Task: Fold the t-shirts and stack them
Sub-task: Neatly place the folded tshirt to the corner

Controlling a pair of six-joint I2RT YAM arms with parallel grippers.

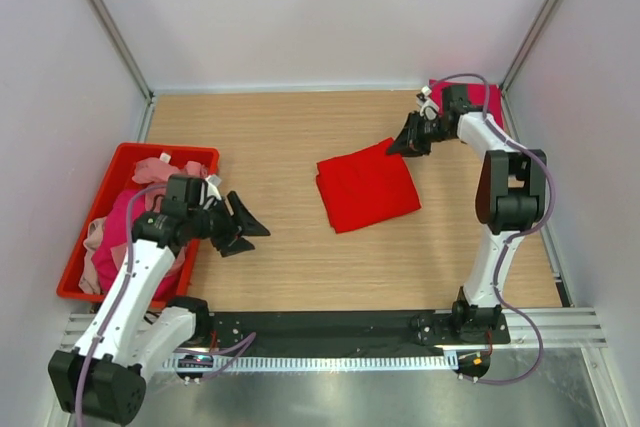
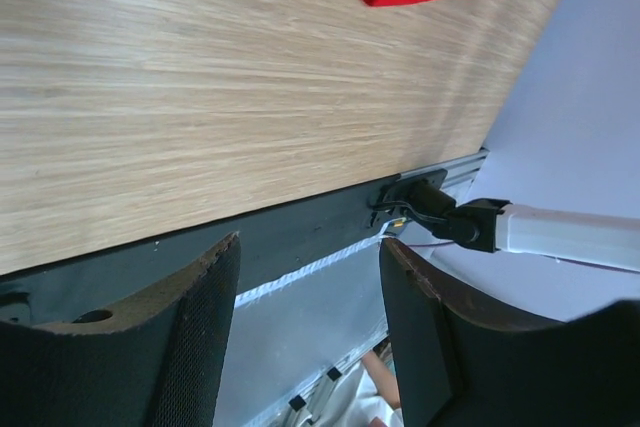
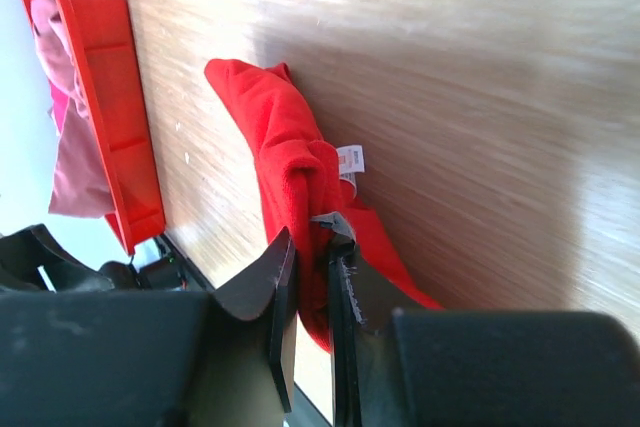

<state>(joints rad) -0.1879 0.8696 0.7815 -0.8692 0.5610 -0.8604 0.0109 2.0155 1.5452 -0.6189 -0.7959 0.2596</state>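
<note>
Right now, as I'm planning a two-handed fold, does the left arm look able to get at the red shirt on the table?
Probably yes. The left gripper is open, with only bare table between it and the red shirt; the right gripper pinches its far corner.

No words or numbers can be read anywhere. The only labels are a small white tag (image 3: pixel 350 159) on the edge of the red t-shirt (image 3: pixel 285 147) that lies near the middle of the desk (image 3: pixel 480 97) and another on the pink clothes in the red bin. The tags are too small and blurry to make out anything on them.
</note>
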